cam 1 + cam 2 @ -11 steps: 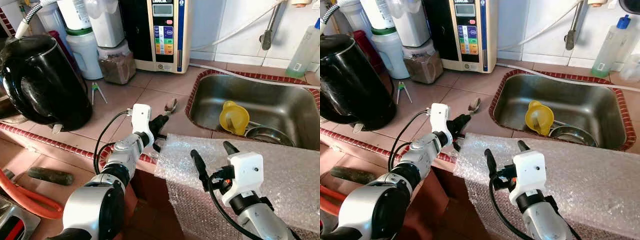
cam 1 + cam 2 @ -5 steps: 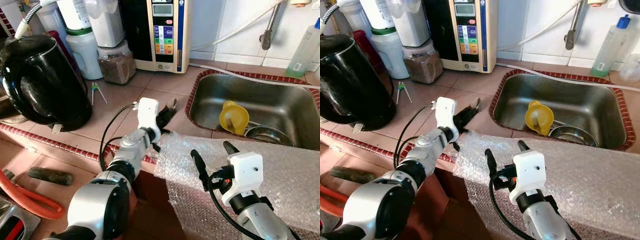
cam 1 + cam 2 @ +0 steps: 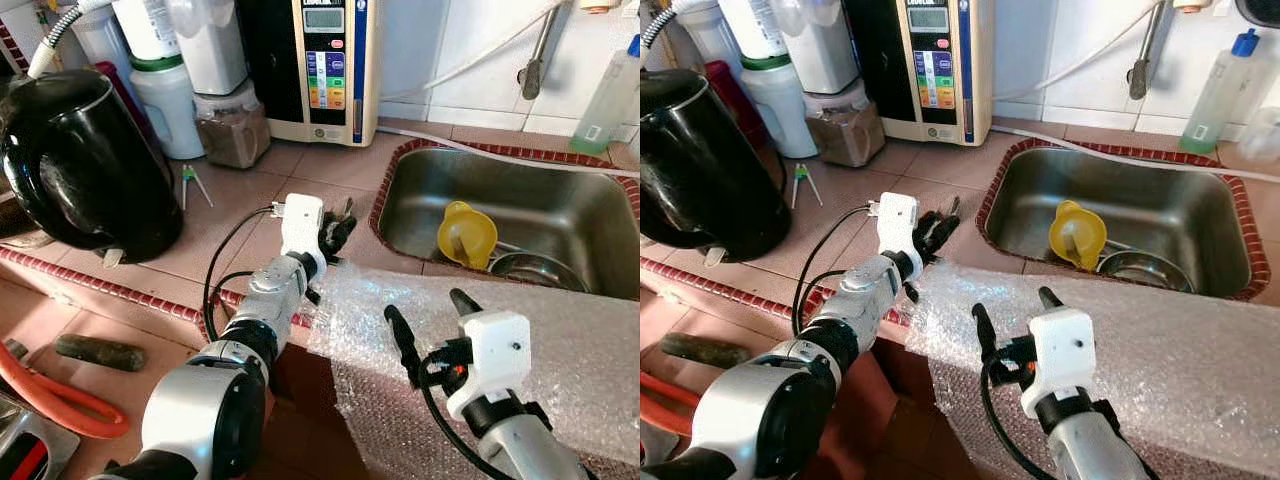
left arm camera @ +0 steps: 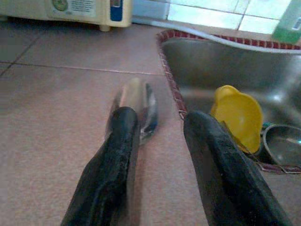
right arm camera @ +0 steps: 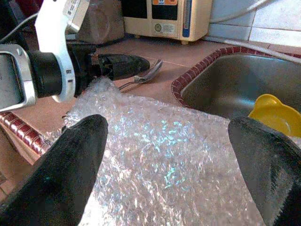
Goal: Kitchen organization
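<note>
Reaching step: left pincer (image 4: 157,136), open and empty, straddles the spoon (image 4: 136,106) at frame centre; next, lower and close. Right pincer (image 3: 432,308) gapes, empty.

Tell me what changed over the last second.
The left gripper reached forward across the counter to the spoon, fingers open around it, not yet gripping. The right gripper stayed open above the bubble wrap; spoon shifted slightly.
</note>
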Motion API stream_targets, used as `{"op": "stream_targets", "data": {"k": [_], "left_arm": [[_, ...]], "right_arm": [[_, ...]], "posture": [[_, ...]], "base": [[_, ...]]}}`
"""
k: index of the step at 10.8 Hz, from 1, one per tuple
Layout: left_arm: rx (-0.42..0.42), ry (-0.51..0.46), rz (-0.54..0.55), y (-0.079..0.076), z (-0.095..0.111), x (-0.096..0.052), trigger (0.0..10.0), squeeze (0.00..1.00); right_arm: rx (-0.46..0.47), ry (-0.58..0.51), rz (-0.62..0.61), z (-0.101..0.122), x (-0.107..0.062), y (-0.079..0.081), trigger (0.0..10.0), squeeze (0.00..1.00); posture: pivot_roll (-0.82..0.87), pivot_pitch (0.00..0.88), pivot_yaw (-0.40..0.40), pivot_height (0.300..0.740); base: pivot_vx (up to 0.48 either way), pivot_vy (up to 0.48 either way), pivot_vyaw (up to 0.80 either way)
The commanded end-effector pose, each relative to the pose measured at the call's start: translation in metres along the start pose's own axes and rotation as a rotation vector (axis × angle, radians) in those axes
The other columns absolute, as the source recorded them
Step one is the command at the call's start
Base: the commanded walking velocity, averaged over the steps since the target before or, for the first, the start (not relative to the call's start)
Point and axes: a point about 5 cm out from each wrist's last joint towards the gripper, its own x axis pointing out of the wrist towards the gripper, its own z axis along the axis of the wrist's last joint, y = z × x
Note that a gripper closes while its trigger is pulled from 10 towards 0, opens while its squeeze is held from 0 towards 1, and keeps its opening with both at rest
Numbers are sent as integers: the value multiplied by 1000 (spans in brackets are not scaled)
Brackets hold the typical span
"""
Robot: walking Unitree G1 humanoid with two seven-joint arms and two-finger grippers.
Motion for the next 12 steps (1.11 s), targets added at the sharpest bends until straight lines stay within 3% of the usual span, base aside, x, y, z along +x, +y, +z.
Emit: {"op": "stream_targets", "data": {"k": [1, 4, 9, 10, 11, 12], "left_arm": [[42, -1, 17, 3, 5, 1, 10000, 1000], [62, 48, 51, 8, -5, -3, 10000, 1000], [11, 124, 34, 3, -21, -6, 10000, 1000], [27, 139, 37, 2, -23, -6, 10000, 667], [41, 153, 38, 1, -25, -6, 10000, 0], [50, 179, 30, -1, -29, -7, 4471, 0]], "right_arm": [[-6, -12, -9, 4, -2, 0, 10000, 0], [-4, -10, -3, 4, -2, 1, 10000, 0], [-1, -8, -5, 4, -3, 2, 10000, 0], [1, -8, -5, 4, -3, 3, 10000, 0], [1, -7, -5, 4, -3, 3, 10000, 0], [2, -9, -7, 4, -2, 3, 10000, 0]], "posture": [[-271, 59, 119, 740], [-264, 57, 117, 740], [-271, 63, 118, 740], [-272, 65, 118, 740], [-272, 65, 118, 740], [-275, 67, 121, 740]], "base": [[0, 0, 0], [0, 0, 0], [0, 0, 0], [0, 0, 0], [0, 0, 0], [0, 0, 0]]}}
